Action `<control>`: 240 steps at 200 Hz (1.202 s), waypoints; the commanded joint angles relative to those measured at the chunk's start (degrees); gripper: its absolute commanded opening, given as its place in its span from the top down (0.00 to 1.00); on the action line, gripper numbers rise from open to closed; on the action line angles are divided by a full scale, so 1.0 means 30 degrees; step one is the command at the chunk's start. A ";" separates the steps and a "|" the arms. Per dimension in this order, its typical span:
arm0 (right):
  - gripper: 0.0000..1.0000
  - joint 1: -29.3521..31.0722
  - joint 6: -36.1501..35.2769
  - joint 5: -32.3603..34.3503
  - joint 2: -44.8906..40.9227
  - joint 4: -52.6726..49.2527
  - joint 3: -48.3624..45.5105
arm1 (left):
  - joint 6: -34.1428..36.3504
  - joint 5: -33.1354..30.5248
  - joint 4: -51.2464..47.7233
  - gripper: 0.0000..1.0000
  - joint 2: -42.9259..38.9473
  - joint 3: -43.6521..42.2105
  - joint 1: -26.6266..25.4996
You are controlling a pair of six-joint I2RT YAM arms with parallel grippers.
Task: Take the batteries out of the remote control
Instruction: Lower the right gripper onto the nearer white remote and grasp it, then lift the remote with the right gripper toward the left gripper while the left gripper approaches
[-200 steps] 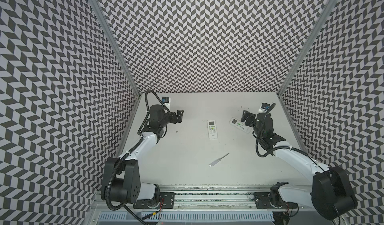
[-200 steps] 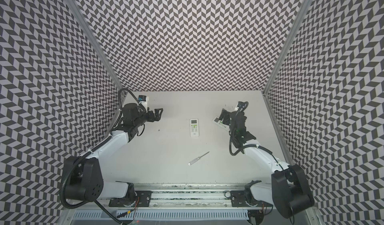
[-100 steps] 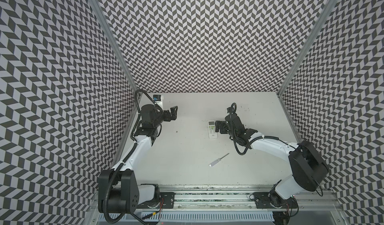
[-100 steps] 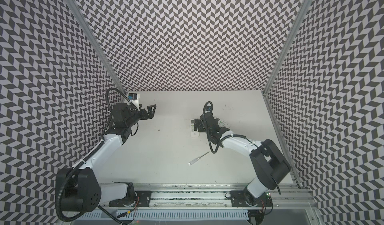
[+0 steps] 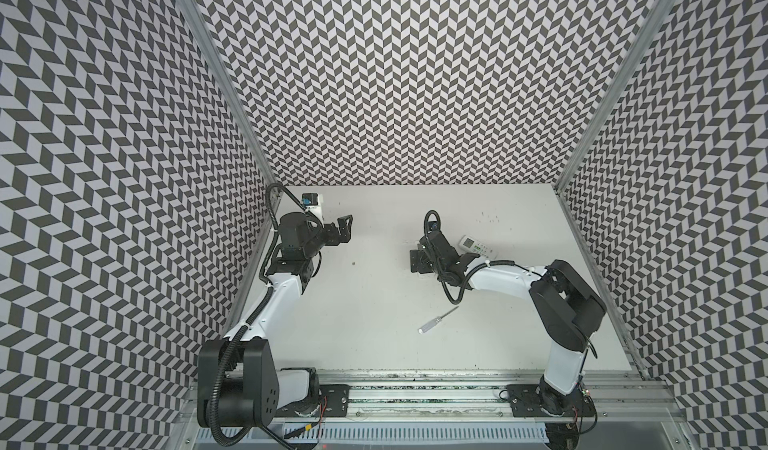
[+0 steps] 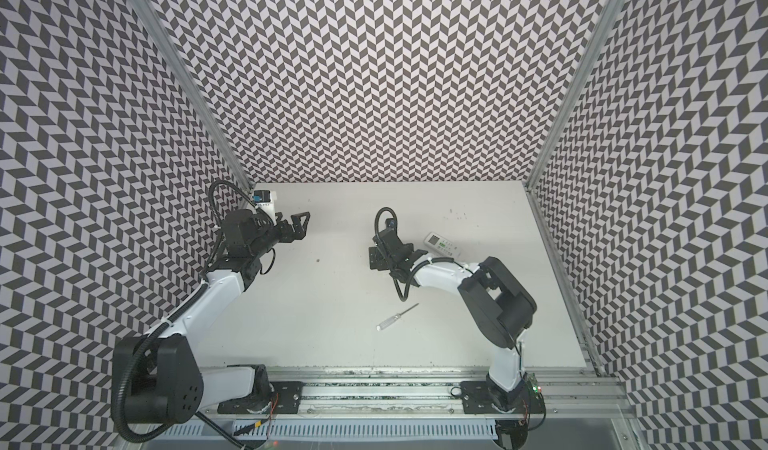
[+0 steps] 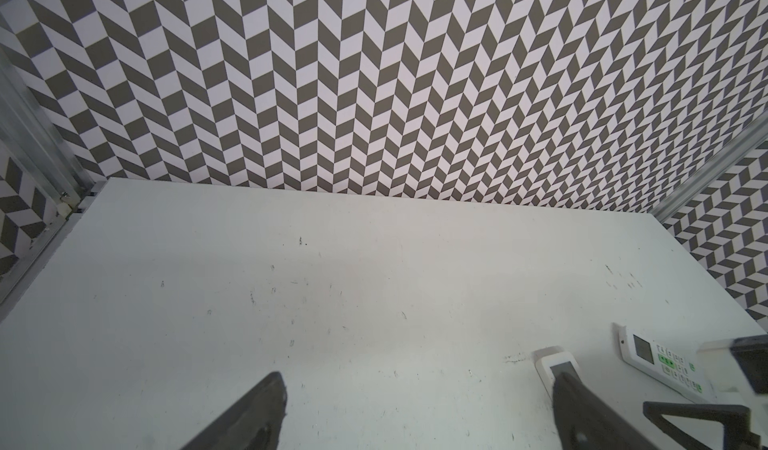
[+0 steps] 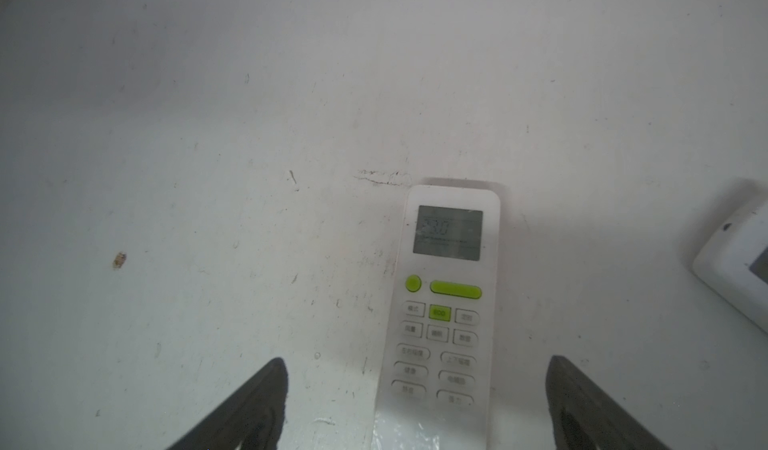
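Observation:
The remote control [image 8: 446, 273] lies face up on the white table, with a grey screen and a few green buttons. My right gripper [image 8: 415, 365] hovers open over its lower half, one finger on each side and neither touching. In both top views this gripper [image 5: 415, 261] [image 6: 374, 256] covers the remote control. The left wrist view shows the remote's top end [image 7: 559, 362] behind one finger. My left gripper [image 5: 345, 227] [image 7: 419, 385] is open and empty, held above the table's back left. The batteries are out of view.
A slimmer white remote [image 5: 478, 246] [image 8: 731, 269] with many small buttons lies just right of my right gripper. A clear-handled screwdriver [image 5: 436, 321] [image 6: 395, 317] lies nearer the front edge. Patterned walls enclose the table on three sides.
My right gripper swung left from the slimmer remote to above the remote control at the table's middle. My left gripper drew back towards the left wall, still open.

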 commanded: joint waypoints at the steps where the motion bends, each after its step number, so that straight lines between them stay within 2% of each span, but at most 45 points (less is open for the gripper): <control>1: 0.06 0.0449 0.0070 0.1014 0.1122 -0.1138 0.1034 | -0.0088 0.0073 0.0293 0.00 -0.0563 0.0127 -0.0092; 36: 0.07 0.0601 0.0648 0.1729 0.2112 -0.2259 0.1609 | 0.0131 -0.0140 0.0201 0.00 -0.0614 0.0285 -0.0335; 117: 0.13 0.0601 0.1129 0.2022 0.2625 -0.2336 0.1153 | 0.0218 -0.0278 0.0113 0.00 -0.0628 0.0350 -0.0356; 178: 0.36 0.0572 0.0914 0.2074 0.2544 -0.1867 0.0401 | 0.0628 -0.0586 0.0055 0.00 -0.0795 0.0343 -0.0199; 240: 0.48 0.0296 -0.0028 0.2377 0.1405 -0.0907 -0.0582 | 0.1530 -0.0591 -0.0030 0.00 -0.0892 0.0408 -0.0232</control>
